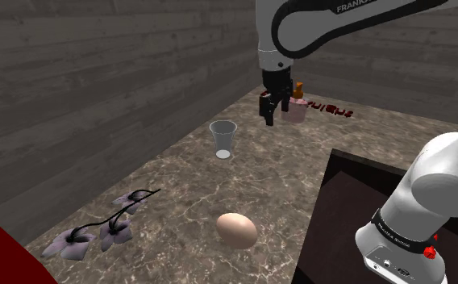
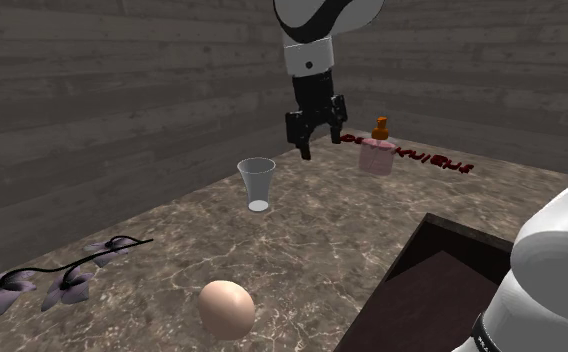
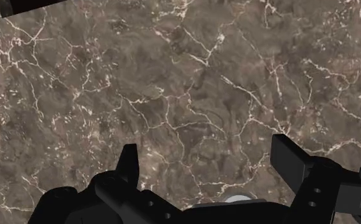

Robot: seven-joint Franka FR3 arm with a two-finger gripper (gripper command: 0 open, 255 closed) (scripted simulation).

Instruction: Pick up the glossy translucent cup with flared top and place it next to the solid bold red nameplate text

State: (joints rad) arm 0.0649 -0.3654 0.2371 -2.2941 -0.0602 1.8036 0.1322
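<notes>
Gripper work over marble: my black two-finger gripper (image 1: 272, 113) hangs in the air at the upper middle of the shoulder view, its fingers spread apart with nothing between them. The clear glossy cup with a flared top (image 1: 223, 139) stands upright on the brown white-veined marble tabletop (image 1: 179, 185), just below and left of me in that frame and not touching my fingers.

In the second exterior view the gripper (image 2: 315, 140) hovers above and to the right of the cup (image 2: 257, 183). Further right stands a pink bottle with an orange cap (image 2: 376, 155), and the dark red nameplate lettering (image 2: 432, 160) lies flat on the tabletop behind it, at the far edge.

Toward the bottom of that frame rests a pale pink egg (image 2: 226, 307). At the lower left lie purple flowers on black stems (image 2: 62, 280) — well apart from the cup.

In the wrist view my fingers (image 3: 129, 159) stand wide over bare marble.
</notes>
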